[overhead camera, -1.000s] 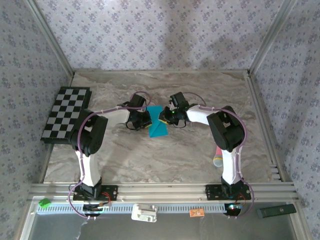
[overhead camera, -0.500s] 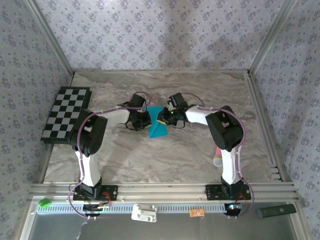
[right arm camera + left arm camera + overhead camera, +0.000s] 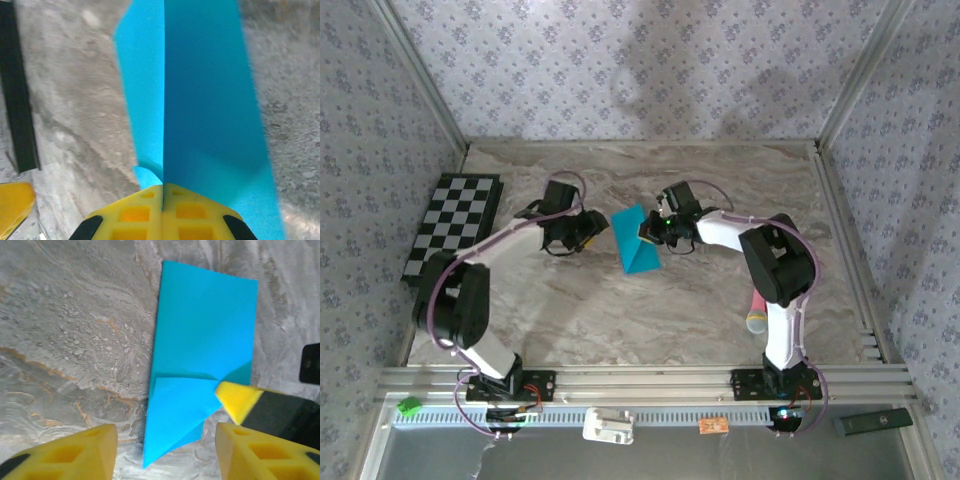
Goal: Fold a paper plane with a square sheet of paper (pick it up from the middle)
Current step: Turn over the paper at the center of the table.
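Fingers (image 3: 135, 214) of the right gripper (image 3: 163, 189), at the bottom of its wrist view, are pinched together on the edge of the square sheet of paper (image 3: 210, 100). The left gripper (image 3: 164, 435) has its jaws apart and holds nothing. Beyond, mid-frame in the top view, the sheet lies on the marbled table (image 3: 720, 300). It is thin, matte teal, halved into a strip with one corner turned down. By my judgement, most folds are yet to be made.

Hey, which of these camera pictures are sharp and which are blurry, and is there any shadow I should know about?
Top external: sharp, with a broad soft shadow on the back wall. Left wrist: the teal paper and table crisp, the near yellow fingers slightly soft. Right wrist: fingers and the paper's middle edge sharp, marble smeared, outer paper edges fuzzy.
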### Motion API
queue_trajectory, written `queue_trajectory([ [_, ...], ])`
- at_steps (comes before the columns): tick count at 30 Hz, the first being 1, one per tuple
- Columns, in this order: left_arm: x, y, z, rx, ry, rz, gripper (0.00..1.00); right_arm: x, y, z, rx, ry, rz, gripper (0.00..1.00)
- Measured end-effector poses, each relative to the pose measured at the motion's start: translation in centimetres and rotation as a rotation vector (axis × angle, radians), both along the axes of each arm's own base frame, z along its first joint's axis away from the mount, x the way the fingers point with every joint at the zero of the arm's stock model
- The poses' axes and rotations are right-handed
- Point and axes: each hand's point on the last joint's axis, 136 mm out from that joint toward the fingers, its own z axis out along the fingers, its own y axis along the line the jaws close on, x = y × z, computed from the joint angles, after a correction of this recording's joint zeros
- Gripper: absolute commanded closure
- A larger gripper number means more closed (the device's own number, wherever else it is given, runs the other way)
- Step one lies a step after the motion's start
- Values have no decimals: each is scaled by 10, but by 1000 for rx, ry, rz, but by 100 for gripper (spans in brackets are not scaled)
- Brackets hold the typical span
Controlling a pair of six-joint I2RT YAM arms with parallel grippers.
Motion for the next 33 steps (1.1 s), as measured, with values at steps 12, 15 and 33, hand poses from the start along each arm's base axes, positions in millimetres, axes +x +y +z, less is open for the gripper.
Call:
queue_trajectory([
  [12,-14,-39,45,-255,-96,-97,0,16,8,106,270,-184,40,98],
  [15,-16,-50,53,-290,-107,-129,4,14,12,115,323,-172,47,98],
  [33,-2,-59,77,-358,-164,-148,49,12,10,123,429,-108,22,96],
])
